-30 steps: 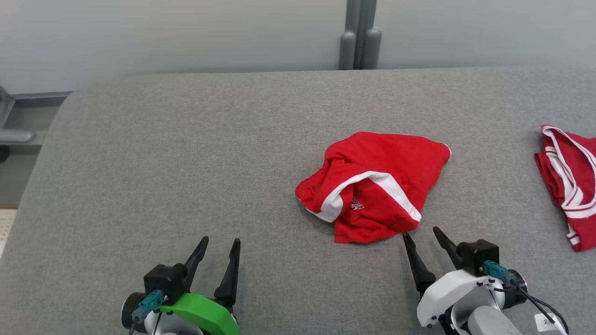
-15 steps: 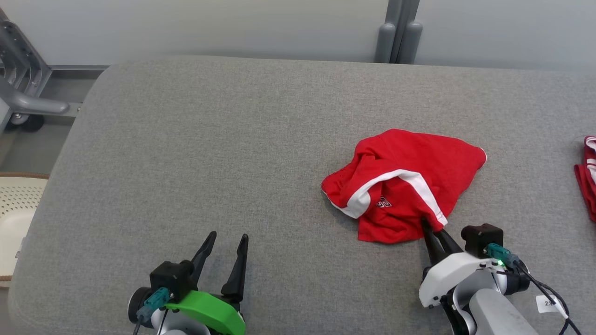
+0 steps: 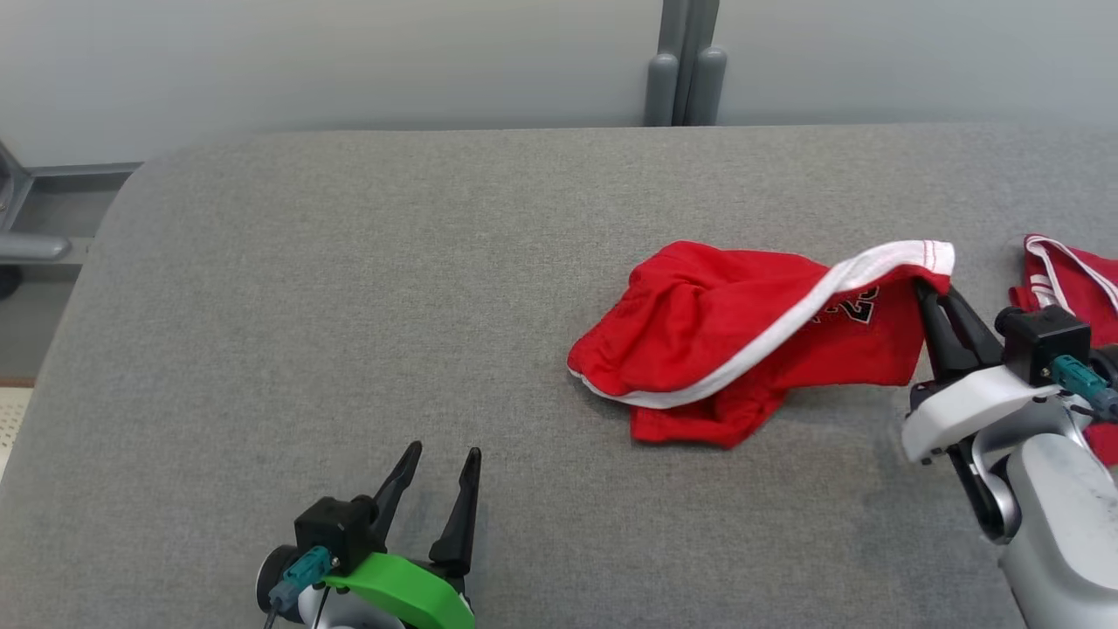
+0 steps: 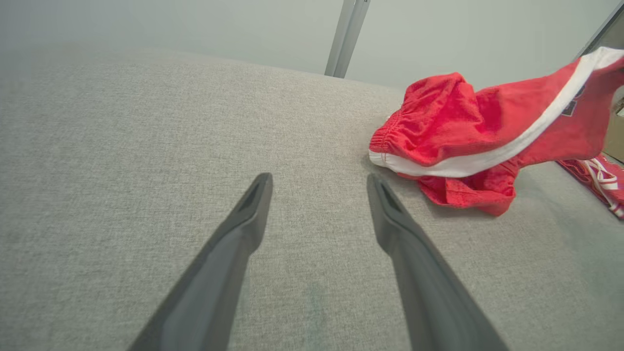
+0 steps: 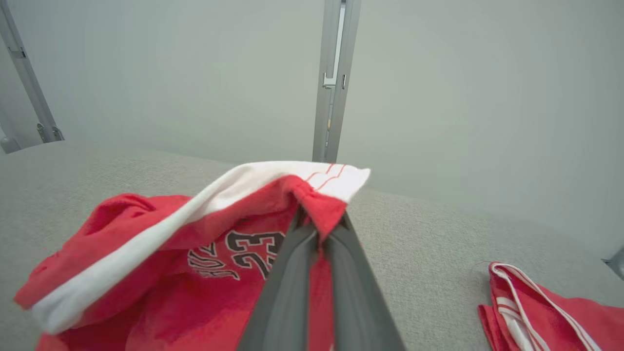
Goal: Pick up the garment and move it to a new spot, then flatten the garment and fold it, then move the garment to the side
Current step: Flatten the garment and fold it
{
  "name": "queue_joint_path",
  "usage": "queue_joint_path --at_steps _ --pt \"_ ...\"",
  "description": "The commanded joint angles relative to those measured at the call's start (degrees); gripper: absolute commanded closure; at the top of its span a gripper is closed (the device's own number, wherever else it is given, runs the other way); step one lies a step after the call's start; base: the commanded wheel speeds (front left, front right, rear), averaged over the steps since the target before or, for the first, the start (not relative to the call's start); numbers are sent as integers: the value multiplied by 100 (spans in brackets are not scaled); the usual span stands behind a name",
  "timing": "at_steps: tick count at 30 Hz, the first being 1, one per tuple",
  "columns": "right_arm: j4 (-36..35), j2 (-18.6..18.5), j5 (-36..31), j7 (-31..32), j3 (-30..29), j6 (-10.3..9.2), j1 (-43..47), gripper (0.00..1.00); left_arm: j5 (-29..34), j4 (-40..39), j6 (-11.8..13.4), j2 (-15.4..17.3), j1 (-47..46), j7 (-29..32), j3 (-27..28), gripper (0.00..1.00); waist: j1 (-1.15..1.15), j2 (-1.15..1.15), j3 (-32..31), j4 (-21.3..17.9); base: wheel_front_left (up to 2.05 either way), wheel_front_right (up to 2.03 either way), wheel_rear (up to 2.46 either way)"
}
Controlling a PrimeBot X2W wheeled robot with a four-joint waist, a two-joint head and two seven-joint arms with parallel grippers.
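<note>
The garment (image 3: pixel 699 332) is a pair of red shorts with a white stripe, lying crumpled on the grey table (image 3: pixel 349 288). My right gripper (image 3: pixel 933 295) is shut on its right corner and holds that corner up, so the cloth stretches toward the right. The right wrist view shows the pinched red and white hem (image 5: pixel 317 195) at the tips of the right gripper (image 5: pixel 319 229), with dark printed numbers below. My left gripper (image 3: pixel 441 459) stands open near the front edge, left of the garment, nothing between its fingers. The left wrist view has the garment (image 4: pixel 463 131) ahead to the right of the left gripper (image 4: pixel 319 187).
A second red and white garment (image 3: pixel 1070 279) lies at the table's right edge, just behind my right wrist, also seen as the striped cloth (image 5: pixel 536 312). A grey post (image 3: pixel 686 61) stands behind the table. Bare grey surface spreads left and front.
My right gripper closed on the garment's near right corner, then lifted it and carried it up and to the right, stretching the cloth. The left gripper stayed open. The head camera shifted.
</note>
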Motion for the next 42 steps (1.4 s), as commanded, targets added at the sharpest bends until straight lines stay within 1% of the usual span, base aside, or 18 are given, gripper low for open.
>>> queue_joint_path --at_steps 1,3,5,6,7,8,9,11,14,18,20,21,22,25,28,33,37,42 --pt "48 -226 41 2 -15 -10 -12 100 -56 11 -12 -35 62 3 -36 0 0 0 -121 -218 0 0 0" --pt "284 -348 74 25 8 -10 21 100 -55 26 -12 -50 43 3 -85 0 0 0 -137 -286 0 0 0" --pt "545 -380 130 26 116 -10 40 100 -59 50 -12 -60 -3 3 -159 0 0 0 -134 -338 0 0 0" --pt "694 -388 137 49 153 -10 52 78 -64 69 -12 -57 -36 3 -200 0 0 0 -124 -362 0 0 0" --pt "694 -388 137 49 153 -10 52 78 -64 69 -12 -57 -36 3 -200 0 0 0 -124 -362 0 0 0" --pt "857 -387 139 106 179 -10 76 22 -76 88 -12 -53 -74 3 -252 0 0 0 -115 -384 0 0 0" --pt "1005 -372 162 123 210 -10 94 0 -80 114 -12 -49 -112 3 -315 0 0 0 -107 -405 0 0 0" --pt "1221 -368 142 100 235 -10 95 0 -94 183 -12 -24 -199 3 -440 0 0 0 -85 -452 0 0 0" --pt "1472 -338 111 51 116 -10 183 0 -93 292 -12 35 -352 3 -570 0 0 0 -64 -556 0 0 0" --pt "1508 -257 101 6 -63 -10 399 0 -142 490 -12 96 -666 3 -543 0 0 0 5 -773 0 0 0" --pt "1418 -205 80 -8 -89 -10 469 0 -155 598 -12 134 -863 3 -482 0 0 0 70 -915 0 0 0" --pt "1252 -129 53 -13 -84 -10 537 0 -213 733 -12 184 -1051 3 -494 0 0 0 134 -1070 0 0 0" --pt "1163 -106 43 -9 -80 -10 575 0 -266 817 -12 212 -1152 4 -510 0 0 0 179 -1143 0 0 0" --pt "896 -19 27 -6 -56 -10 594 0 -449 1067 -12 307 -1467 3 -655 0 0 0 305 -1339 0 0 0" --pt "685 58 3 -7 -8 -10 583 0 -709 1320 -12 403 -1746 3 -919 0 0 0 419 -1495 0 0 0" --pt "304 134 -14 -8 99 -10 574 0 -1156 1704 -11 571 -2104 3 -1415 0 0 0 549 -1624 0 0 0" --pt "90 210 -28 -5 166 -10 526 0 -1444 1949 -11 642 -2316 2 -1601 0 0 0 629 -1692 0 0 0" --pt "-7 266 -44 -5 272 -10 465 0 -1675 2129 -12 712 -2489 3 -1758 0 0 0 697 -1760 0 0 0"
